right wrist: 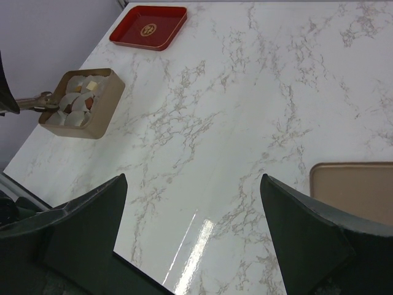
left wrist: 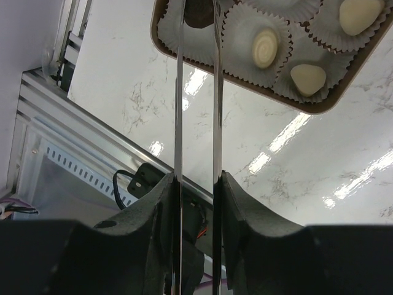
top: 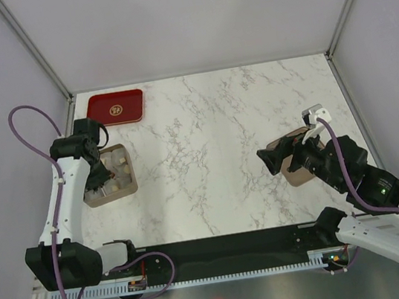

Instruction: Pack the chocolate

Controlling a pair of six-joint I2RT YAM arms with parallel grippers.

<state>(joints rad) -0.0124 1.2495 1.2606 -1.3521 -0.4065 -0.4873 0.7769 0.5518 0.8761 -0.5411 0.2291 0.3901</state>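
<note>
Thin blades of the left claw (left wrist: 196, 37) run up the middle of the left wrist view, set narrow and pinching a brown chocolate (left wrist: 198, 12) over a paper cup (left wrist: 190, 46) in the tan box (left wrist: 319, 106) at the top. Cream chocolates (left wrist: 266, 48) sit in cups to its right. Right claw (right wrist: 191, 179) gapes wide, holding nothing, above the counter (right wrist: 245, 92); box lid (right wrist: 359, 187) lower right, red tray (right wrist: 148, 26) upper left.

Box lid (right wrist: 362, 184) cropped at right edge, brown chocolate (left wrist: 198, 15) half hidden
</note>
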